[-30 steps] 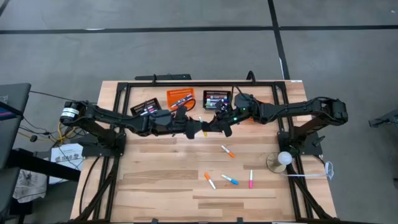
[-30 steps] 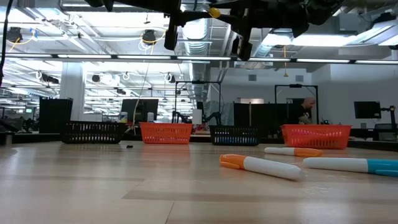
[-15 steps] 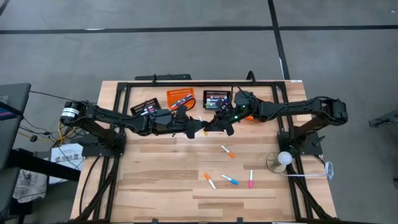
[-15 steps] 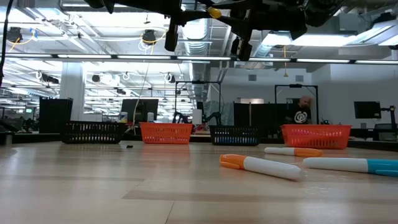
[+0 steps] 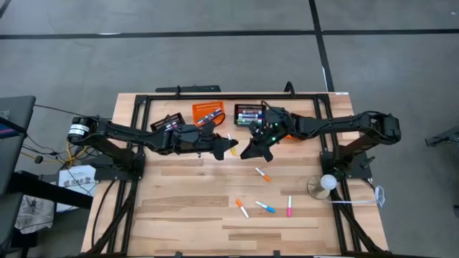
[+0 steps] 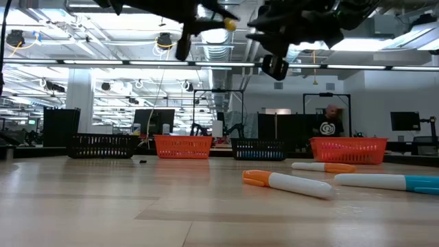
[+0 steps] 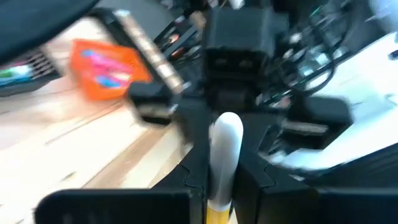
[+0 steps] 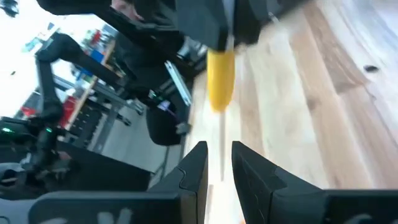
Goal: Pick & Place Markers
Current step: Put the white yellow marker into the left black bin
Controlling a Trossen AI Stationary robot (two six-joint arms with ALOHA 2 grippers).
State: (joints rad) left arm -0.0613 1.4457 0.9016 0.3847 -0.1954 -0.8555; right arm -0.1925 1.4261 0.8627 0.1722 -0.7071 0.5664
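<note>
Left gripper [image 5: 231,145]: raised over the table's back middle, jaws clamped on a white marker with yellow cap [image 7: 224,155].
Right gripper [image 8: 217,171]: just beside the left one; fingers a narrow gap apart, nothing between them; the yellow cap hangs in front of it.
Loose markers: four on the bare boards at front right, including an orange-capped one [image 5: 263,174], a blue-tipped one [image 5: 265,208] and a pink one [image 5: 289,206].
Baskets: orange basket [image 5: 207,113] and black basket [image 5: 249,113] at the back edge already hold markers; a second black basket [image 5: 166,123] sits to their left.
Progress: judged well along; one marker in hand, four left.
Next step: probably dropping the held marker into a basket.
</note>
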